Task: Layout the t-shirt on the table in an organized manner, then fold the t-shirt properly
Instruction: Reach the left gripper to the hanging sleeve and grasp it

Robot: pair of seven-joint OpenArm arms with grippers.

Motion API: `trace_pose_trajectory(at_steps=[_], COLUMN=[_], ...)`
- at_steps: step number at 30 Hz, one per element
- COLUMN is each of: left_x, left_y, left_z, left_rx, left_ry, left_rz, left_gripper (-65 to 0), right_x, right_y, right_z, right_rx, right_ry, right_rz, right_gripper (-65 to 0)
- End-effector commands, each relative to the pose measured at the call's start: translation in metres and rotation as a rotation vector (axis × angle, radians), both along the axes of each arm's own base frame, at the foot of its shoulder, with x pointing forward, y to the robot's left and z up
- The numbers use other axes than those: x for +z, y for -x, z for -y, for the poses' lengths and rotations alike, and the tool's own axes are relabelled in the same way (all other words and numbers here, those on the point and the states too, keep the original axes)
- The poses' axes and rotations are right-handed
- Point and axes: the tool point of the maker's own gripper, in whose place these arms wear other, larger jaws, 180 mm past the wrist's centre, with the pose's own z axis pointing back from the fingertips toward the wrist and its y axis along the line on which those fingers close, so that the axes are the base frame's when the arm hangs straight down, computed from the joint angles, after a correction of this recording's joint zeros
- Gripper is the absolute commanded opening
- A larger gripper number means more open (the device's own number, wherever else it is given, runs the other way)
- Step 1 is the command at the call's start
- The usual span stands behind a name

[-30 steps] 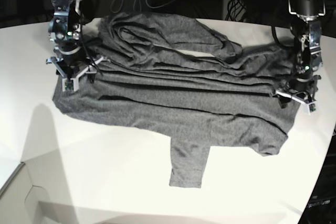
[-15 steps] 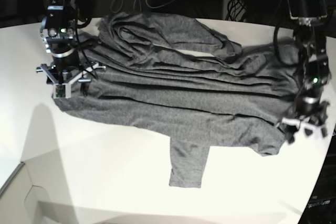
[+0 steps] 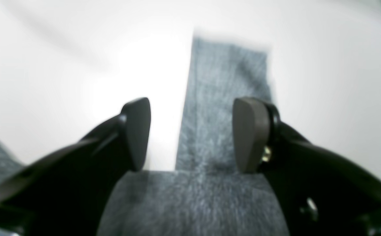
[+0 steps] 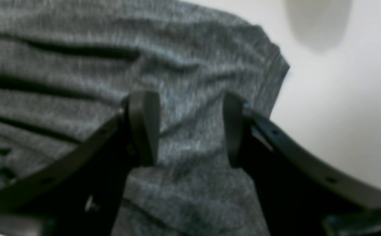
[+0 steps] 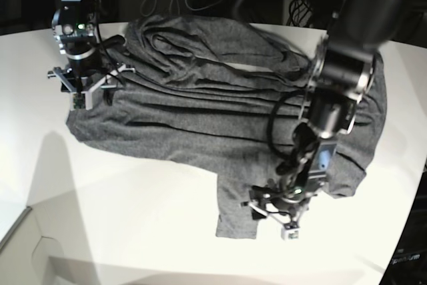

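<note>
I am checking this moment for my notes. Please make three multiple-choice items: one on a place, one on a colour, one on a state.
1. The left claw hangs over which part of the t-shirt?
A. the sleeve near the front edge
B. the collar
C. bare table only

2. The t-shirt's colour?
A. red
B. dark grey
C. yellow

3. The right claw is:
A. shut on cloth
B. open above the cloth
C. holding a box

Answers: 1 A, the sleeve shows between its open jaws. 2 B, every view shows grey knit. 3 B, a gap shows between its jaws.

free: table (image 5: 133,191) front-left | blocked: t-shirt (image 5: 200,118) across centre
</note>
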Motion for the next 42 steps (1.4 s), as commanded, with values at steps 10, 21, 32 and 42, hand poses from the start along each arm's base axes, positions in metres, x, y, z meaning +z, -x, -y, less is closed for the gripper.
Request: trace_pose_trajectory(at_steps=[10, 21, 32, 42], left_x=[0.015, -0.039, 0.020, 0.090], left_y=[-0.020, 0.016, -0.018, -0.038], left_z=[0.024, 0.010, 0.032, 0.063], left_rx=[-0.104, -0.095, -0.110, -0.162], left_ry=[-0.149, -0.171, -0.122, -0.069], left_rz=[0.121, 0.006, 0.154, 0.327], left_gripper=[-27.0, -47.6, -64.9, -64.9], right_x=[0.012, 0.012, 0.007, -0.015], right_y=[-0.007, -0.007, -0.006, 0.001], right_z=[-0.001, 0.000, -0.003, -0.002], right_rx=[0.007, 0.008, 0.012, 0.003], right_ry=[0.001, 0.005, -0.004, -0.017], right_rz=[0.047, 0.046, 0.036, -0.022], right_gripper=[-36.3, -36.3, -36.3, -36.3])
